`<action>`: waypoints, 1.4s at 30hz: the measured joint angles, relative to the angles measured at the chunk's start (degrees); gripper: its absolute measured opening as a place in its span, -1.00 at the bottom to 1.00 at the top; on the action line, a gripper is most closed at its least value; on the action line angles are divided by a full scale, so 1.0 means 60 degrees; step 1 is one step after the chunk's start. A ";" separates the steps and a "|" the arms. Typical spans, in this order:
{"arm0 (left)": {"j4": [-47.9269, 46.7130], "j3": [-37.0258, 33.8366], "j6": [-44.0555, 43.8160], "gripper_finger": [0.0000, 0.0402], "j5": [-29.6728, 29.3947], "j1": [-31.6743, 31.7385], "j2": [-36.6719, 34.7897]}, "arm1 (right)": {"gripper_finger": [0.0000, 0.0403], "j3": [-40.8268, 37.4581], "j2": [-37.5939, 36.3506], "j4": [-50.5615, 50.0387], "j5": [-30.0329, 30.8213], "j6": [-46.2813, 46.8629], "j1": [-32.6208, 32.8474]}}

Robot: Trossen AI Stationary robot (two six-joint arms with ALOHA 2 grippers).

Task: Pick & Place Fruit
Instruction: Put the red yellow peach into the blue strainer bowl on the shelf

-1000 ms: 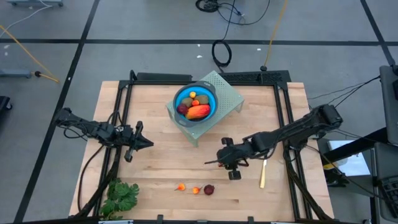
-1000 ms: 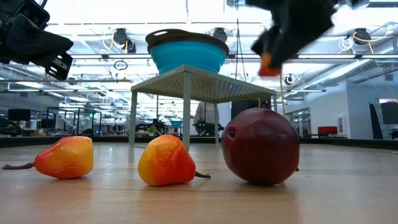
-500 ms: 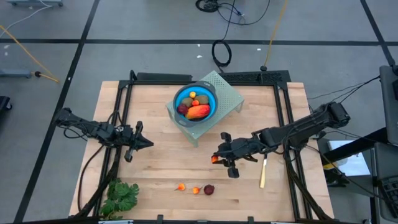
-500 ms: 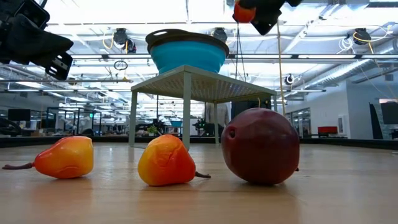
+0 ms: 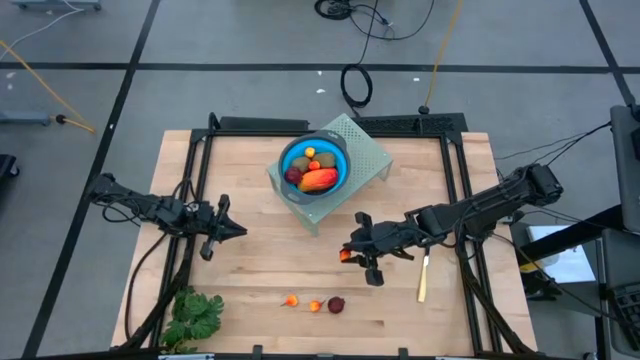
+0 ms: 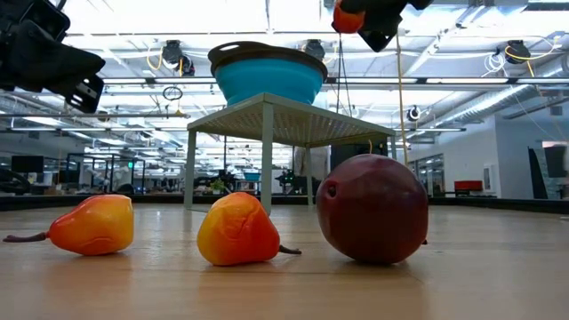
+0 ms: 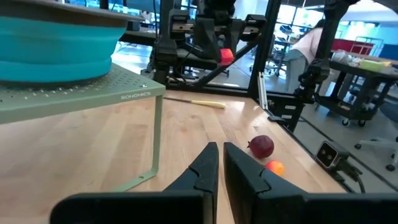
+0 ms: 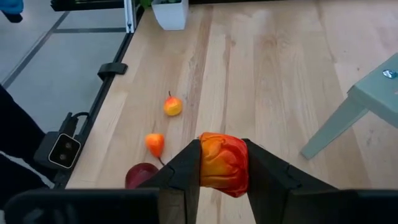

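Left tool (image 5: pixel 221 229) idle, fingers together, empty, parked high over the left of the surface (image 5: pixel 260 270), clear of the work.

Near front edge: two small orange fruits (image 5: pixel 290 299) and a dark red ball (image 5: pixel 336 304) await pickup.

Blue bowl (image 5: pixel 313 166) on green stand (image 5: pixel 365 150) holds sorted fruit.

Right tool (image 5: pixel 349 254) clamped on an orange-red piece (image 8: pixel 222 163), arm stretched leftward, raised, presumably bowl-bound.

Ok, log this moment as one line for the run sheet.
right end effector: shut on orange-red fruit, above table | left end effector: shut, idle | bowl: holds fruit | three pieces on table
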 joint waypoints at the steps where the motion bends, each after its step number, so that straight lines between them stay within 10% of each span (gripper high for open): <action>1: 0.0000 0.0000 0.0128 -0.88 0.0000 0.0000 0.0000 | -0.53 0.0000 0.0000 0.0006 0.0004 -0.0005 0.0000; 26: 0.0000 0.0000 0.0547 -0.88 0.0000 0.0001 0.0011 | -0.53 0.0004 0.0004 0.4075 0.1228 -0.8399 -0.1664; 42: 0.0000 0.0000 0.0452 -0.88 0.0001 0.0001 0.0011 | -0.53 0.0004 0.0000 0.4422 0.1143 -0.9442 -0.3015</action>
